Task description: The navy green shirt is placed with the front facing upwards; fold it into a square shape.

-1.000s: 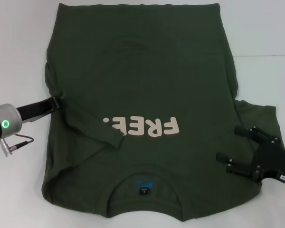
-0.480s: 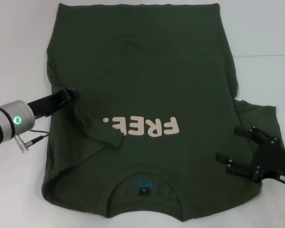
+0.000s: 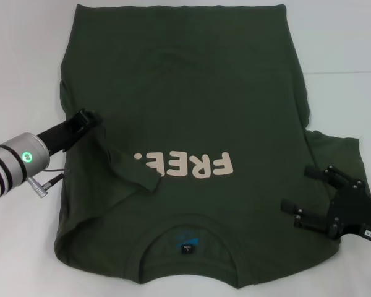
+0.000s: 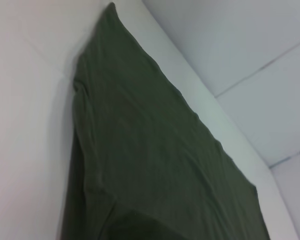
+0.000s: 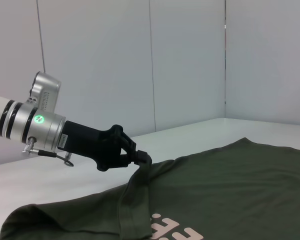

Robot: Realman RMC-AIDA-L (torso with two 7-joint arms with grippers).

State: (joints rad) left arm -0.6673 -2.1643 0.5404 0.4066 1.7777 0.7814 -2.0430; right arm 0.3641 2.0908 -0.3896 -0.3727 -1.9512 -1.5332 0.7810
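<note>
Left gripper (image 3: 89,119) pinches sleeve of navy green shirt (image 3: 191,111) spread face-up across worktop (image 3: 25,55), apparently drawing it inward for first fold. Right gripper (image 3: 300,195), jaws wide, hovers over opposite sleeve.

White table (image 3: 25,55) beneath, pale panelled wall (image 5: 190,60) behind

Since a second ago, the left end effector (image 3: 91,119) has carried the navy green shirt (image 3: 191,93)'s sleeve inward and slightly up.
</note>
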